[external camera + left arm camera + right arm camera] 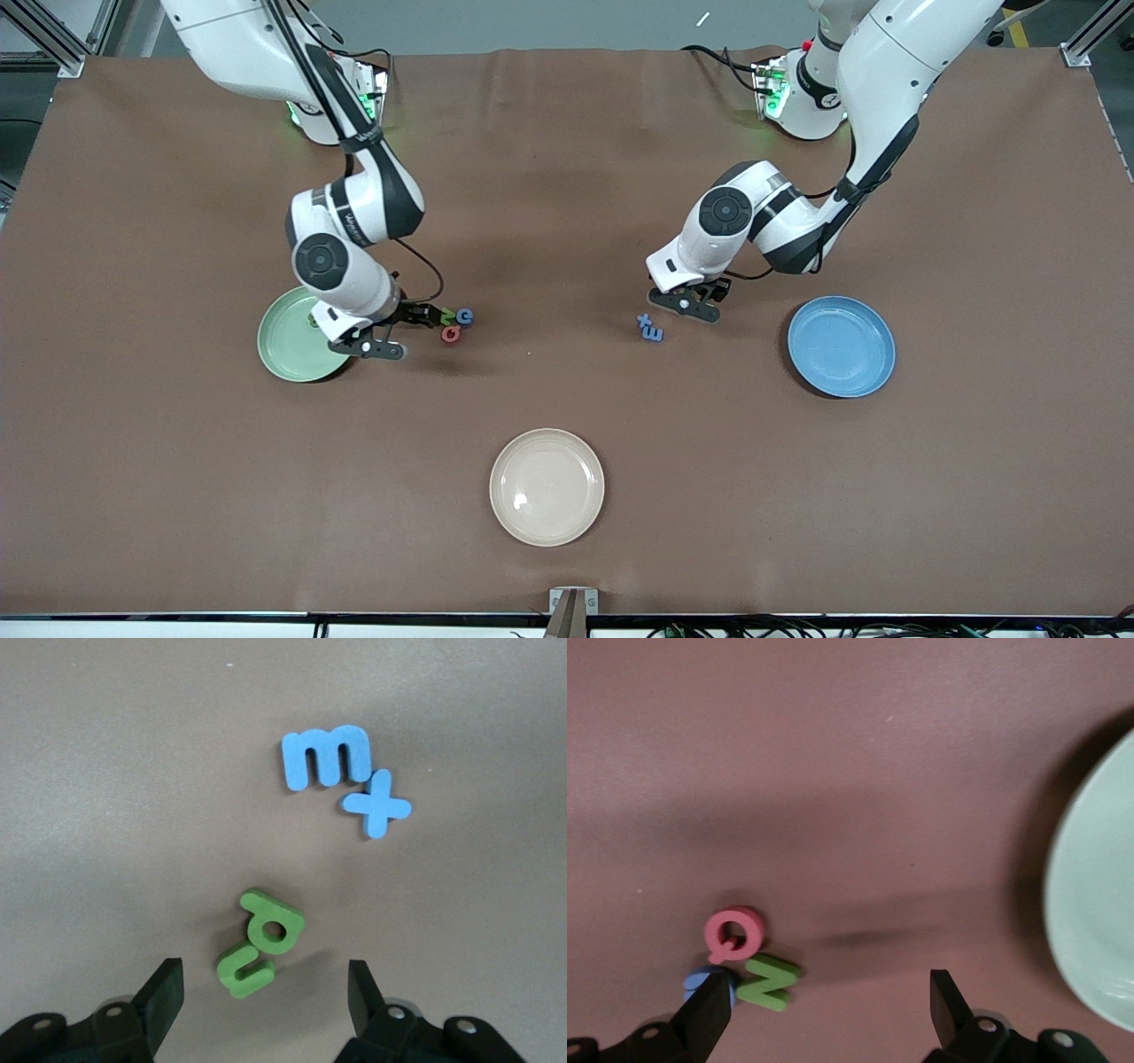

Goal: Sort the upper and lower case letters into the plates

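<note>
A pale green plate [288, 341] lies toward the right arm's end and a sky blue plate [840, 346] toward the left arm's end. A pink Q [733, 935], a green N [769, 981] and a blue letter [698, 979] cluster together [456, 323]. My right gripper [403, 332] [828, 1010] hangs open low over the table between that cluster and the green plate [1099, 921]. My left gripper [684, 304] [264, 1001] is open just over two green lowercase letters [261, 943]. A blue m [323, 757] [654, 334] and a blue plus sign [376, 804] lie beside them.
A cream-beige plate [547, 486] sits nearer the front camera, mid-table. Brown cloth covers the whole table. The two green letters are hidden under the left gripper in the front view.
</note>
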### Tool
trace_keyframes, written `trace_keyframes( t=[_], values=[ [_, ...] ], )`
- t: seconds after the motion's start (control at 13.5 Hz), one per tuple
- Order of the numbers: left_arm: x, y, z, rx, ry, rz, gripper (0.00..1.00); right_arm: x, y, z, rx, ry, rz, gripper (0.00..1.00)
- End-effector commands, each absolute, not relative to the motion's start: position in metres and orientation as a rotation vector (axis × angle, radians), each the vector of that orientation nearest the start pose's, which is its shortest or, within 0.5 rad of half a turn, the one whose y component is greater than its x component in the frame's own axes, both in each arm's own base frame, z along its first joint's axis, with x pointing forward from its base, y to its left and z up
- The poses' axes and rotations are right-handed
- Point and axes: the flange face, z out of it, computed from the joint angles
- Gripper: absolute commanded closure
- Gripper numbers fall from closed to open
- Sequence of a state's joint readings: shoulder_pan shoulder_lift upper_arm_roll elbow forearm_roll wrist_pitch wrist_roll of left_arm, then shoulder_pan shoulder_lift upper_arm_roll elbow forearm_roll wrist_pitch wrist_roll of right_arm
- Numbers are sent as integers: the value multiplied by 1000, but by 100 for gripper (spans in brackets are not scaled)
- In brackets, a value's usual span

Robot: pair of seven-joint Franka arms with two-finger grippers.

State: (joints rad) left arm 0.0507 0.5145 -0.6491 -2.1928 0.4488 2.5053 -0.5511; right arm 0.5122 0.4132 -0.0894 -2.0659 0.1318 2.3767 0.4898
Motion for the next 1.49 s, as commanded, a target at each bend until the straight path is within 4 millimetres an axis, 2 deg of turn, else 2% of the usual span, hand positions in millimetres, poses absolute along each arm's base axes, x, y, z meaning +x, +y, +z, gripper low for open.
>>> trace_keyframes(
  t=[0.0,0.45,0.67,0.82,0.97,1.04,1.19,1.26,1.41],
  values=[
    [439,-318,184,-3098,608,85,22,534,260,208,-3117,342,120,5],
    [439,-318,176,-3088,596,68,30,527,288,175,-3103,415,54,17],
    [441,-317,176,-3095,593,46,39,524,293,173,-3093,431,56,22],
    [441,-317,174,-3105,544,49,47,523,294,172,-3094,429,59,29],
    [441,-317,174,-3103,534,44,57,521,296,171,-3097,424,62,46],
    [441,-317,174,-3107,513,44,62,521,296,171,-3097,424,62,59],
    [442,-316,174,-3113,466,45,68,522,294,170,-3098,427,66,91],
    [442,-316,175,-3118,432,43,72,523,291,170,-3100,436,77,98],
    [442,-317,175,-3125,376,41,78,526,284,177,-3102,430,91,100]
  ],
)
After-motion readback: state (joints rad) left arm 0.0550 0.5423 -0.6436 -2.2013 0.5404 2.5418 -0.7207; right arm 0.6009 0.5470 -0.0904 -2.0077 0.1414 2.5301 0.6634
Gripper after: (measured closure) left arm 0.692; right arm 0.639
